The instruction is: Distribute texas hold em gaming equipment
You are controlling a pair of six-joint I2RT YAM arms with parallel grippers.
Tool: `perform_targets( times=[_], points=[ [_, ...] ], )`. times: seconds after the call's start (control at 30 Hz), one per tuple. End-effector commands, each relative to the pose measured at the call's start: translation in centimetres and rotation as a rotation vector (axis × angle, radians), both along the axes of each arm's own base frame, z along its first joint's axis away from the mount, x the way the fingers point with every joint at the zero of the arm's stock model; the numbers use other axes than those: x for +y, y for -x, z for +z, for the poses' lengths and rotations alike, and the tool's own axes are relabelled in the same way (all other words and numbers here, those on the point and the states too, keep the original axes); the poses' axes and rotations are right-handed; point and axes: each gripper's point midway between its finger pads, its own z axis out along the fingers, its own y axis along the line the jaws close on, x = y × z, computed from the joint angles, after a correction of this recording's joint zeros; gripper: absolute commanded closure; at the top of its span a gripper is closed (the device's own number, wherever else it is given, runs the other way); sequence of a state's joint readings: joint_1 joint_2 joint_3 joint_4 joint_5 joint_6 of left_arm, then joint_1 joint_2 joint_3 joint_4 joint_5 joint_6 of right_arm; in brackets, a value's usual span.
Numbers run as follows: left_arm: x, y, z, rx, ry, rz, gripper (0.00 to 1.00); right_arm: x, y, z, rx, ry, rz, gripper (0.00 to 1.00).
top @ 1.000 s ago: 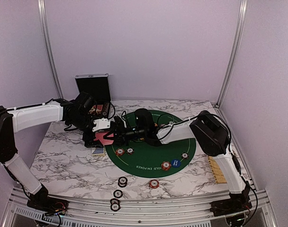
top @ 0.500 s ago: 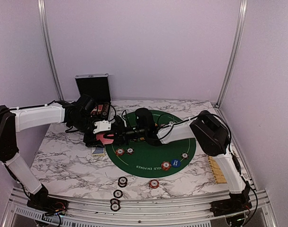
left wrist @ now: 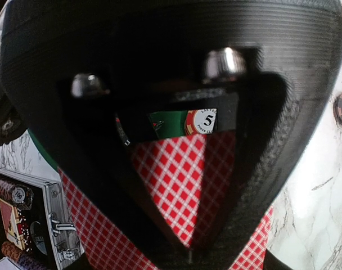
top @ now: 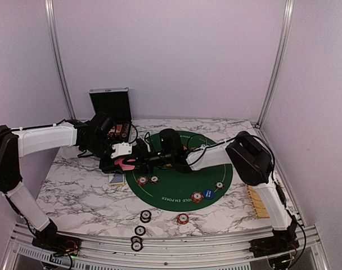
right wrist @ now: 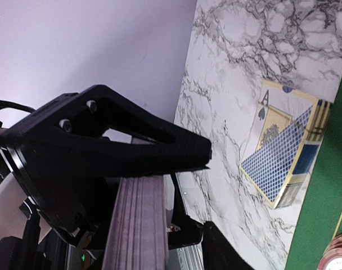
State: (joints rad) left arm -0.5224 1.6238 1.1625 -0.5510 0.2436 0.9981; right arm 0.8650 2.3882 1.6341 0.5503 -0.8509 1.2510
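Left tool (top: 128, 163) shifted slightly, clamped on pink-red cards (left wrist: 171, 180); right tool (top: 144, 161) alongside, cannot tell whether apart.

Your marble table (top: 75, 191) carries 1 round green mat (top: 176, 194) at its middle. Far left, by the back wall, you have the open black case (top: 110, 104). Blue-backed cards (top: 117, 180) lie just off the mat's left edge. Near the front edge, 1 red chip (top: 183, 218) sits right of several dark chips (top: 140, 230). A tray (top: 257, 202) lies along the right edge.
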Motion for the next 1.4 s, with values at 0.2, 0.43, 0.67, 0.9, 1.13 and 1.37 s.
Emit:
perform_targets(
  times=[0.2,0.43,0.67,0.9,1.13,1.37],
  points=[
    [-0.3,-0.2,1.0,-0.005,0.011,-0.001,0.51,0.7,-0.6,0.4,-0.021,0.02,-0.015,0.48],
    [0.3,0.3,0.3,0.02,-0.02,0.006,0.51,0.9,-1.1,0.2,-0.048,0.058,-0.022,0.52],
    [0.6,0.5,0.5,0.02,-0.028,0.015,0.55,-0.1,-1.1,-0.7,-0.073,0.114,-0.028,0.57],
    [0.8,0.6,0.4,0.025,-0.034,0.019,0.6,-1.1,-1.0,-0.9,-0.09,0.142,-0.033,0.62],
    [1.1,0.6,0.1,0.026,-0.044,0.025,0.63,-2.6,-1.4,-0.6,-0.096,0.15,-0.057,0.7],
    [1.2,0.5,-0.3,0.038,-0.053,0.036,0.68,-2.5,-1.3,0.6,-0.108,0.128,-0.05,0.73]
  ],
)
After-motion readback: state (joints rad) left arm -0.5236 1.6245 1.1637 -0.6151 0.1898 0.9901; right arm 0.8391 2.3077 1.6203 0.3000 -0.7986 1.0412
